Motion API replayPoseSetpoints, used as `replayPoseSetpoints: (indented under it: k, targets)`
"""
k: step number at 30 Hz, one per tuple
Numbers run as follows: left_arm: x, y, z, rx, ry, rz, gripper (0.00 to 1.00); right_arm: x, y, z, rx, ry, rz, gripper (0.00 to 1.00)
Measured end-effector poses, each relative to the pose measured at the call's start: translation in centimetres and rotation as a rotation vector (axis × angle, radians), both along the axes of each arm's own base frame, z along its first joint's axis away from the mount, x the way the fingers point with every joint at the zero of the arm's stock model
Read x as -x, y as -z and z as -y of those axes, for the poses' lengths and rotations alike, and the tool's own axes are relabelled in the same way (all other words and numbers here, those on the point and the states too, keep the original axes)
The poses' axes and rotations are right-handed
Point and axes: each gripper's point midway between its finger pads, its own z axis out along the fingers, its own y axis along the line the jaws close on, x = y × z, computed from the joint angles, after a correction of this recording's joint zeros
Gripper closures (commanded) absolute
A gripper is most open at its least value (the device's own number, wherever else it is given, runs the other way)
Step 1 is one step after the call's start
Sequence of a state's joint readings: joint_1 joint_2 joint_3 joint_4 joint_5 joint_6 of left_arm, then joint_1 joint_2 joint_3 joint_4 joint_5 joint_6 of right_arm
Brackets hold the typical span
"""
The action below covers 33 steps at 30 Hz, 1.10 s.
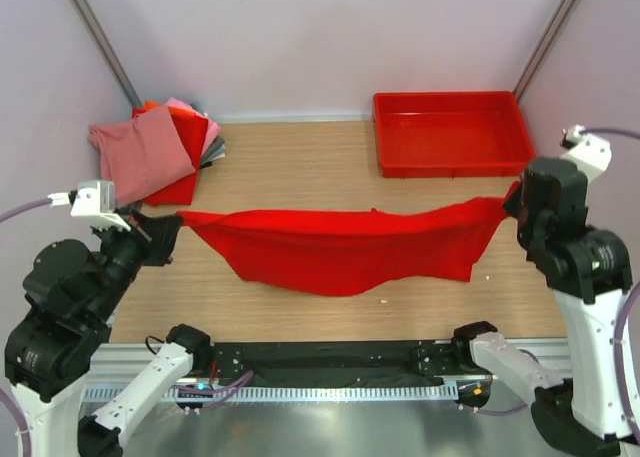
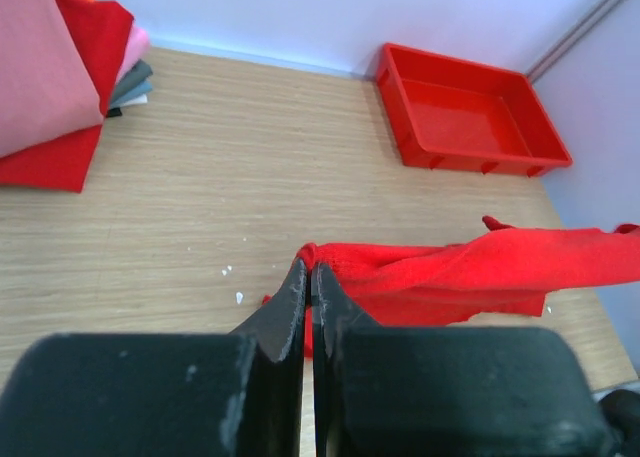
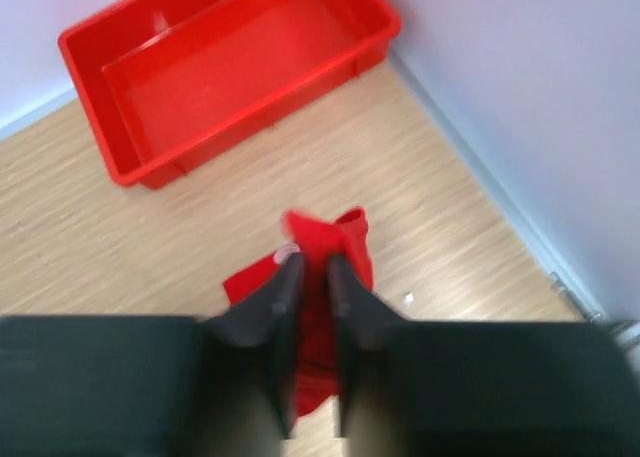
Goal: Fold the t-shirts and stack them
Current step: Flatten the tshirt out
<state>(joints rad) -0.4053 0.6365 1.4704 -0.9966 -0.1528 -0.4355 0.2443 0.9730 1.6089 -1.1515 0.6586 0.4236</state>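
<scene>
Left gripper (image 2: 308, 277) pinches one end of the red shirt (image 1: 340, 247) at nine o'clock; right gripper (image 3: 313, 262), jaws narrow, grips the other at three — cloth sagging between them over the table (image 1: 300, 167). Folded stack (image 1: 150, 147) sits at ten o'clock, tray (image 1: 440, 167) at one.

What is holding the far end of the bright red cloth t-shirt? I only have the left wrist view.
Observer: The right gripper has that end of the bright red cloth t-shirt pinched between its fingers.
Operator: Is it stretched flat between the arms?
Observer: Not flat. From above, the top edge dips a little between the left gripper and the right one, and the body hangs loose below it.
</scene>
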Motion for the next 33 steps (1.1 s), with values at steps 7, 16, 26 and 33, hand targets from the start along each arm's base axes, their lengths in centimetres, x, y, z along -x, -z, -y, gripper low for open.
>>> replayPoseSetpoints:
  k: [7, 16, 26, 33]
  targets:
    - [0.0, 10.0, 1.7, -0.035, 0.072, -0.197, 1.00, 2.7, 16.7, -4.4, -0.283, -0.084, -0.202, 0.10]
    - [2.4, 14.6, 2.2, -0.069, 0.161, -0.293, 1.00, 2.9, 20.7, -8.5, -0.459, -0.203, -0.282, 0.21]
    - [2.1, 14.1, 3.7, -0.047, 0.235, -0.273, 0.98, 1.0, 25.7, -16.8, -0.460, -0.473, -0.514, 0.27]
    - [1.5, 13.8, 4.5, -0.032, 0.264, -0.248, 1.00, 2.0, 30.2, -19.6, -0.401, -0.528, -0.682, 0.27]
